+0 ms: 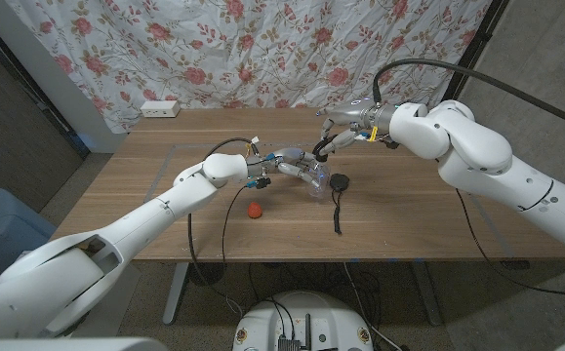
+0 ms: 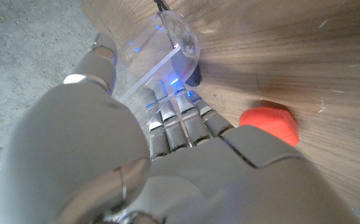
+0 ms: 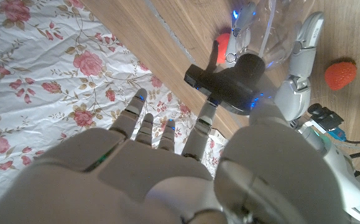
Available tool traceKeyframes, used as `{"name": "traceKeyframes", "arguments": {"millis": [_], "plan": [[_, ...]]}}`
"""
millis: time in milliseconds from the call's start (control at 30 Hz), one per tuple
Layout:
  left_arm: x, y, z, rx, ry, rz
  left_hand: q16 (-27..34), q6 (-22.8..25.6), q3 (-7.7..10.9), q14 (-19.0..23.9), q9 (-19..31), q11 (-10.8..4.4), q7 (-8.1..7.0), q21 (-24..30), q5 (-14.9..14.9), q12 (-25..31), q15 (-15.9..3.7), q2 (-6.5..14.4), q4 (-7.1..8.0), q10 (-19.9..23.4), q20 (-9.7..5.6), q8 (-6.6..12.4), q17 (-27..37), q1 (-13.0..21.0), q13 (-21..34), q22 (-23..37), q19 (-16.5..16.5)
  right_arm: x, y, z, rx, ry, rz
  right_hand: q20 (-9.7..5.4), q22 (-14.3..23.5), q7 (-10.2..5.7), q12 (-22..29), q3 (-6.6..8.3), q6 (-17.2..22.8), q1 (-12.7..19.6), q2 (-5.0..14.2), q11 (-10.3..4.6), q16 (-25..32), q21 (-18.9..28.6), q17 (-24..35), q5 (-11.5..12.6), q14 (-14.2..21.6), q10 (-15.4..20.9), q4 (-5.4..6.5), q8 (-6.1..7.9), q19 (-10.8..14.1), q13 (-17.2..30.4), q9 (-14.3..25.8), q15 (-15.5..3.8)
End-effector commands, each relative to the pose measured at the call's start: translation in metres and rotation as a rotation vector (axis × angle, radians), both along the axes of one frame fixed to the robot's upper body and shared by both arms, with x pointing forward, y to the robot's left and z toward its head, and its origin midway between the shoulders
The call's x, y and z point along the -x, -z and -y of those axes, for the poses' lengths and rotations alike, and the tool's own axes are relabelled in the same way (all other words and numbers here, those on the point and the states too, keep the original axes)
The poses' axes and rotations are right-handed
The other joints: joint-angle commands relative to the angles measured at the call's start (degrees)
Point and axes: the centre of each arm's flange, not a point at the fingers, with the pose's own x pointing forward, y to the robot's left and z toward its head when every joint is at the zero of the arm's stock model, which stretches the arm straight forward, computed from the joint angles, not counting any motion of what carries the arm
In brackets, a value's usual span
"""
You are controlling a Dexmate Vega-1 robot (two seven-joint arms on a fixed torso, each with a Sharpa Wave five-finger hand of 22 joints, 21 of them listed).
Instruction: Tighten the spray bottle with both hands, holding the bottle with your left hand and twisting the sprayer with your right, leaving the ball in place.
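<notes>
Clear plastic spray bottle (image 1: 313,181) is held tilted above table centre, its black sprayer (image 3: 229,79) fitted on the neck. Red ball (image 1: 254,210) rests on the tabletop just beside it, not touching.

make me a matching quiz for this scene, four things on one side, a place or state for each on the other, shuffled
Things:
1. clear spray bottle
2. black sprayer
3. red ball
4. white power strip

Places or states:
A. at the table's far edge by the flowered curtain
B. gripped by the left hand
C. lying loose on the wood, nearer the front than the bottle
D. at the bottle's end, under the right hand

Pairs: 1-B, 2-D, 3-C, 4-A
</notes>
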Motion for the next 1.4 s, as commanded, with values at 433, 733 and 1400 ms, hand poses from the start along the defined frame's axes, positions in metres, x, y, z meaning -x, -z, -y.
{"name": "traceKeyframes", "arguments": {"millis": [433, 733, 1400], "plan": [[0.000, 0.000, 0.000, -0.002, 0.004, 0.003, -0.2, 1.8, 1.02, 0.3, 0.1, -4.17, -1.00, 0.0, 0.4, 1.1, -6.27, 9.1, 1.12, 4.5, -1.86, 19.29, 0.1, -3.4, 1.5, 0.1, 0.5, 0.003, 0.006, -0.011, -0.051, 0.056, 0.120, -1.07, 0.1, -0.52, 0.6, -0.42, 6.3, -1.2, 1.11, -0.91, 1.9, 0.5, 0.3, 0.8, 4.0, 6.2, -1.06, 2.67, 3.7, 0.1, 0.8, -2.76], [0.001, 0.000, 0.000, -0.006, 0.006, 0.005, -0.3, 1.7, 1.04, 0.4, 0.1, -4.21, -1.11, -0.1, 0.4, 1.0, -6.24, 9.1, 1.23, 4.4, -1.82, 19.25, 0.0, -3.6, 1.5, 0.1, 0.5, 0.004, 0.009, -0.013, -0.066, 0.081, 0.109, -1.16, 0.1, -0.08, 0.6, -0.73, 9.1, -2.1, 1.37, -1.24, 2.3, 0.5, 0.5, 0.8, 5.1, 8.0, -1.12, 3.95, 4.7, 0.1, 1.0, -3.47], [0.003, -0.001, -0.001, -0.002, 0.007, 0.011, -0.4, 1.7, 1.08, 0.3, 0.1, -4.41, -1.08, -0.1, 0.4, 1.0, -6.31, 9.3, 1.29, 4.5, -1.82, 19.28, -0.1, -3.8, 1.5, 0.1, 0.6, 0.003, 0.016, -0.022, -0.112, 0.148, 0.115, -1.37, 0.2, 0.65, 1.0, -1.16, 15.7, -3.3, 1.70, -1.50, 4.2, 0.6, 0.8, 1.0, 10.0, 13.6, -2.04, 7.41, 7.8, 0.1, 1.6, -6.18]]}}
